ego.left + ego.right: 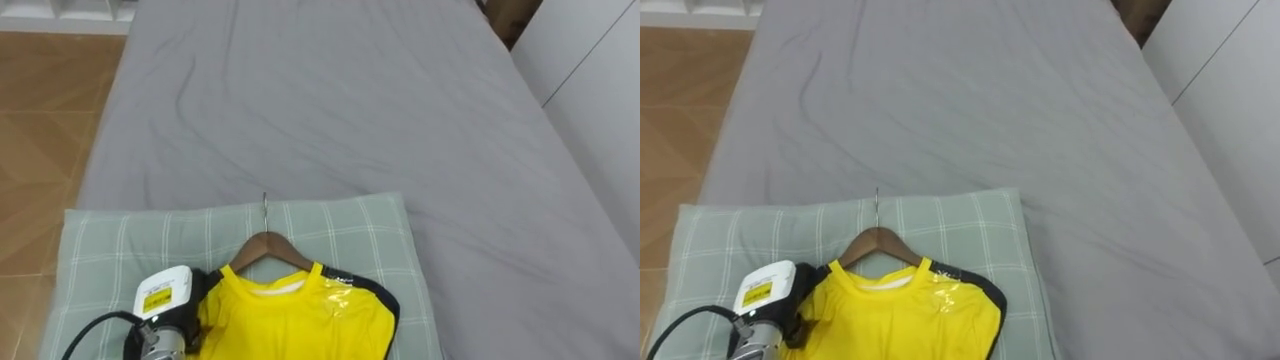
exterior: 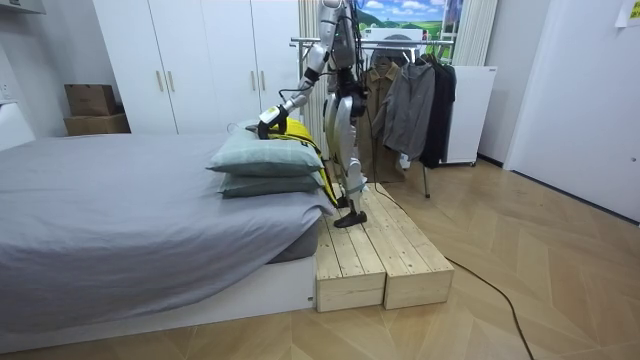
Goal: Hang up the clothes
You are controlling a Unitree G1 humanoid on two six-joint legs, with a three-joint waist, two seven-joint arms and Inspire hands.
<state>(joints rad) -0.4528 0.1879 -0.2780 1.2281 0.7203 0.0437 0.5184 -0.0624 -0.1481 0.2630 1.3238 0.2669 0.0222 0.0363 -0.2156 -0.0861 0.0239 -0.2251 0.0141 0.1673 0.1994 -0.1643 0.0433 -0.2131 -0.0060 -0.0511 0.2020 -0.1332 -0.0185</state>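
Yellow short-sleeved shirt (image 1: 295, 320) is on a brown wooden hanger (image 1: 268, 248), flat on the pale green checked pillow (image 1: 340, 230) at the head of the grey-sheeted bed (image 1: 350, 100). Left hand (image 1: 175, 305) touches the shirt's left shoulder. Its fingers are hidden by the cloth, so I can't tell the grip.

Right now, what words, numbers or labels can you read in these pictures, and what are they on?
Nothing reads clearly.
Yellow sticker on the white box at the robot's left wrist: dark print, too small to read.
Yellow shirt on the hanger: shiny chest mark, blurred.
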